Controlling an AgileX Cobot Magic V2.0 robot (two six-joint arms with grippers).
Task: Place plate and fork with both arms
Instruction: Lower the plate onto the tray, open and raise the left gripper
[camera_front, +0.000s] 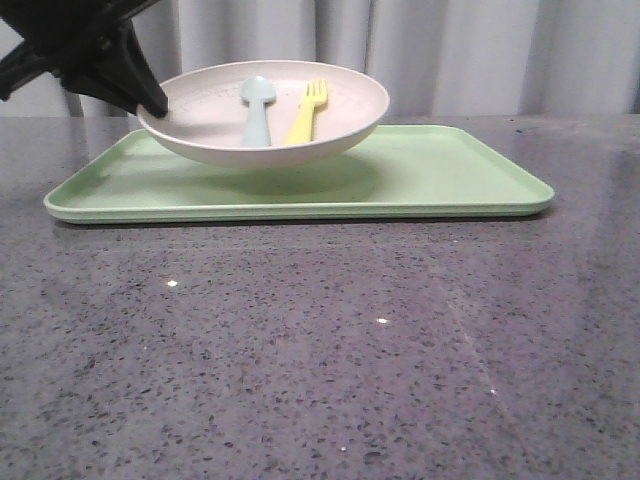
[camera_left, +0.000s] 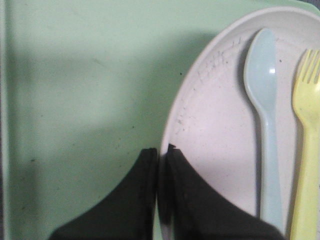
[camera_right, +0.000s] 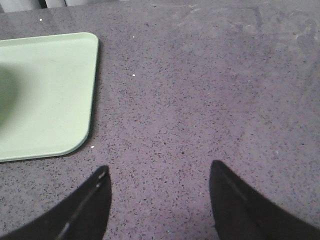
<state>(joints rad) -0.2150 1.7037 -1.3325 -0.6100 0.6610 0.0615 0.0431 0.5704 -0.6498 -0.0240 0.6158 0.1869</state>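
The pale pinkish-cream plate (camera_front: 205, 125) hangs a little above the light-green tray, casting a shadow on it. My left gripper (camera_front: 158, 106) is shut on the plate's left rim; in the left wrist view its jaws (camera_left: 163, 150) pinch the edge of the plate (camera_left: 215, 125). The yellow fork (camera_front: 308, 112) lies inside the plate, tines pointing away from me, and shows again as the fork (camera_left: 307, 125) in the left wrist view. My right gripper (camera_right: 159, 170) stands open over bare tabletop, off the tray's corner, holding nothing. It is out of the front view.
A pale blue spoon (camera_front: 257, 110) lies in the plate beside the fork. The light-green tray (camera_front: 450, 170) spans the back of the grey speckled table (camera_front: 320, 350). A curtain hangs behind.
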